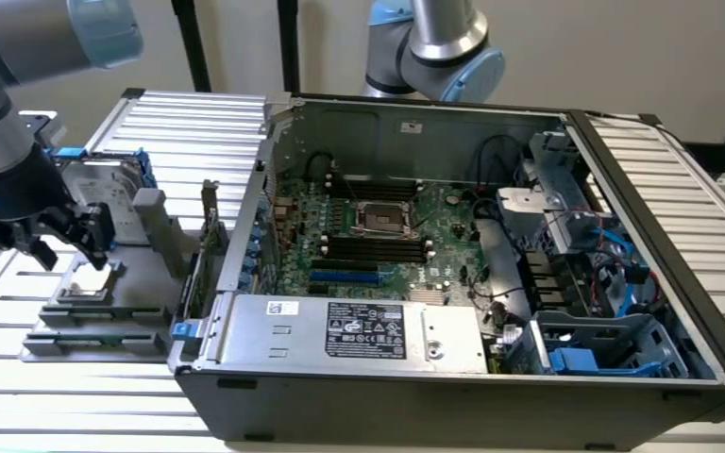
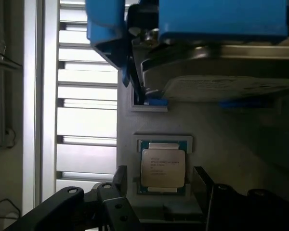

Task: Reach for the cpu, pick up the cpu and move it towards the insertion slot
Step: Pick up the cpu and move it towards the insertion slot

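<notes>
Item: cpu (image 2: 164, 167), lying flat in its grey holder (image 2: 221, 144) beside the computer case (image 1: 463, 406), well apart from the insertion slot (image 1: 384, 219); your gripper (image 2: 160, 175) has its fingers (image 2: 202, 182) open either side of it; risk: closing off-centre could tip or drop it.

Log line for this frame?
phase: reach | tool: open, over cpu | cpu: in holder, unlifted | insertion slot: in computer case

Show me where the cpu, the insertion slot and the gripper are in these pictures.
cpu (image 2: 164, 168): wrist view, middle of its silvery metal top.
insertion slot (image 1: 385, 219): exterior view, dark centre of the square socket.
gripper (image 1: 73, 257): exterior view, midway between its open fingertips.
</notes>
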